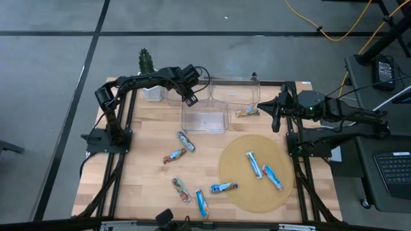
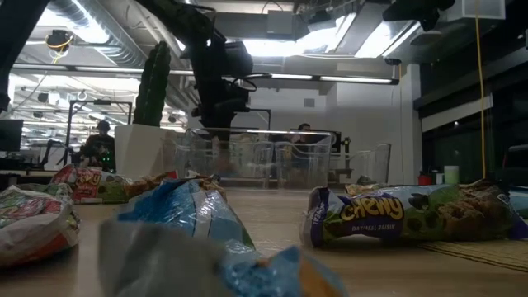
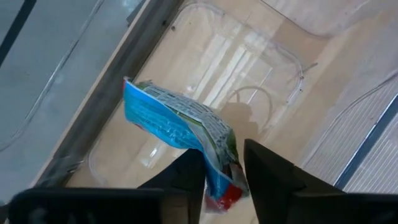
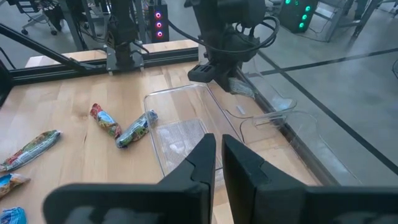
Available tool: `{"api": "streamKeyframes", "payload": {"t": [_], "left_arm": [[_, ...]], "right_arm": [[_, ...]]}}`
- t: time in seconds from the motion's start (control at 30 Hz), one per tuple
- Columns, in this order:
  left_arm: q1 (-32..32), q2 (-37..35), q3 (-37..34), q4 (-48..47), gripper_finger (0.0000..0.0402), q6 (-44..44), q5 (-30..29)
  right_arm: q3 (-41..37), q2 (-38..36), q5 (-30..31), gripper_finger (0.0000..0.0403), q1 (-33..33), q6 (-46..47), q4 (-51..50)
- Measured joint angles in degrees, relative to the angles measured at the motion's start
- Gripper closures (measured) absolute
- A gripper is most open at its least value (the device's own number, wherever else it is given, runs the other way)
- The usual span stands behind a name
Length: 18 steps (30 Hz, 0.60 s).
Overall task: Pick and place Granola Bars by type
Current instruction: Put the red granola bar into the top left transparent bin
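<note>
My left gripper (image 3: 224, 155) is at the table's far side, above the clear bins, opening around a blue granola bar (image 3: 168, 118) with a red end. The right wrist view shows this gripper (image 4: 217, 68) with the bar (image 4: 241, 88) sticking out below it. My right gripper (image 4: 219, 146) waits with shut fingers at the far right (image 1: 275, 119), beside a greenish-gold bar (image 1: 247, 112) lying flat on the wood. Several more bars lie flat: blue ones (image 1: 255, 164) on a round mat, red/multicolour ones (image 1: 174, 156) on the wood. My left gripper has the blue bar between its two fingers (image 3: 186, 177) at the red end (image 3: 225, 190). The fingers come from above. The bar is lifted clear and sticks out past the fingertips at a slant over a clear bin (image 3: 261, 68), its wrapper creased near the hold.
Clear plastic bins stand along the far side (image 1: 205, 119) (image 1: 234, 93). A cactus in a white pot (image 1: 147, 64) stands at the far left corner. A round tan mat (image 1: 257, 192) covers the near right. Black frame rails (image 1: 119, 173) run along both sides.
</note>
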Motion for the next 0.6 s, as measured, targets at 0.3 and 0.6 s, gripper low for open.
{"api": "streamKeyframes", "payload": {"t": [0.3,0.6], "left_arm": [[0.00,-0.20,0.00,0.01,0.0261,0.00,-0.07],[-1.27,-5.34,0.00,-0.24,0.0245,-1.92,2.79]], "right_arm": [[0.00,0.02,0.02,0.0370,0.00,-0.02,-0.46],[0.00,0.02,0.04,0.0370,-0.01,-0.31,-0.47]]}}
